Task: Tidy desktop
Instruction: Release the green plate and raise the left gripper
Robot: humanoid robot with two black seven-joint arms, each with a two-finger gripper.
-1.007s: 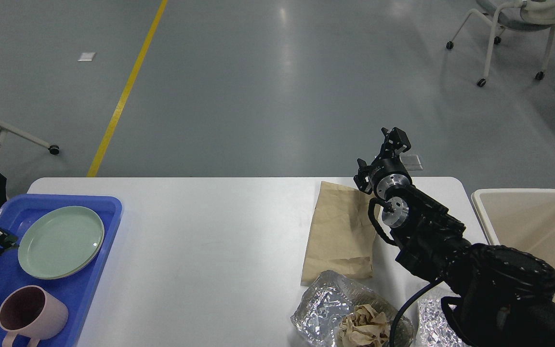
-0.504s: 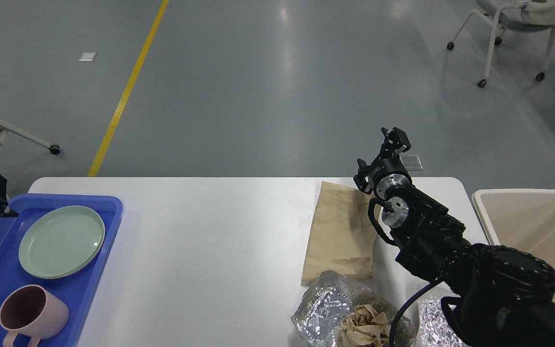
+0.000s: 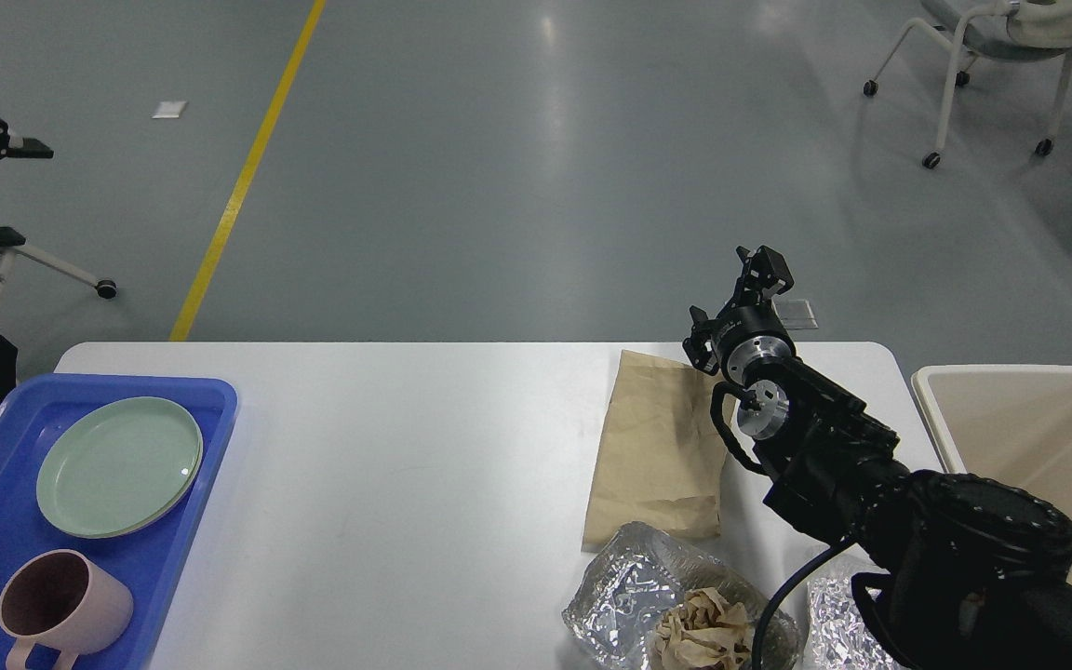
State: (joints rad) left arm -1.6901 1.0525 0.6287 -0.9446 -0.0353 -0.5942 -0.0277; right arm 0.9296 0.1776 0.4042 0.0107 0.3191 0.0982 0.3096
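The white desktop [image 3: 406, 447] fills the lower part of the head view. A flat brown paper bag [image 3: 652, 447] lies on its right side. In front of it sits a foil container [image 3: 624, 586] holding crumpled brown paper [image 3: 703, 633], with a second piece of foil [image 3: 829, 619] to its right. My right gripper [image 3: 759, 268] hovers above the bag's far right corner, near the table's far edge; it is dark and end-on. My left gripper [image 3: 17, 194] is raised at the far left, off the table, with its fingers apart and empty.
A blue tray [image 3: 206, 437] at the left edge holds a green plate [image 3: 117, 465] and a pink mug [image 3: 61, 605]. A cream bin [image 3: 1011, 374] stands right of the table. Wheeled chairs stand on the floor at the far right [image 3: 983, 56] and far left.
My left gripper has risen from just above the blue tray's left side to high at the far left, off the table. The right arm has not moved.
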